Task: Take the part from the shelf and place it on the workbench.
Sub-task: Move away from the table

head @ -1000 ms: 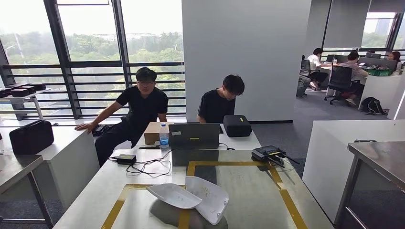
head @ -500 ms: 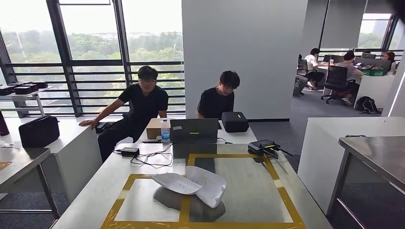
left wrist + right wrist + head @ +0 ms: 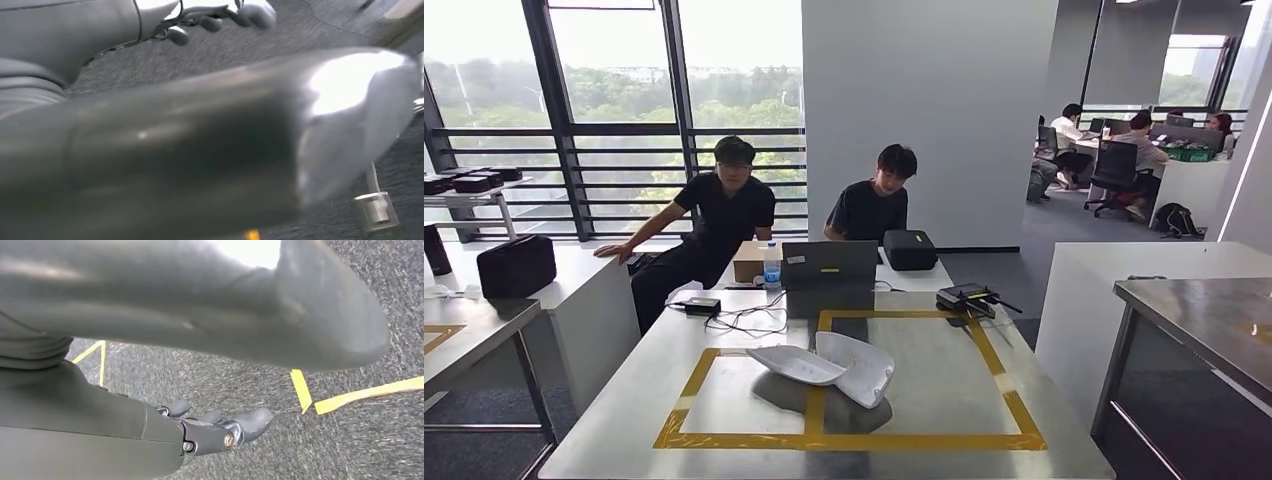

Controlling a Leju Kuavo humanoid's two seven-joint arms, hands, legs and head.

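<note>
Two white shell-shaped parts lie on the steel workbench (image 3: 924, 385), inside a square of yellow tape (image 3: 844, 440). The flatter part (image 3: 796, 363) leans against the deeper one (image 3: 862, 366). Both arms hang at my sides over dark carpet. My left hand (image 3: 150, 130) holds nothing, its dark fingers (image 3: 215, 20) loosely apart beyond the thick grey thumb. My right hand (image 3: 165, 425) is likewise empty, with its fingers (image 3: 245, 422) stretched out above the floor and yellow floor tape (image 3: 360, 392).
A laptop (image 3: 829, 265), water bottle (image 3: 772, 270), cardboard box (image 3: 749, 262), cables (image 3: 744, 320) and a black device (image 3: 964, 297) crowd the bench's far end. Two people sit behind it. A steel-topped unit (image 3: 1204, 320) stands right, another table (image 3: 464, 330) left.
The whole picture has shifted: the camera has drawn back or risen, so more of the bench and its near tape line shows. The parts have not moved on the bench.
</note>
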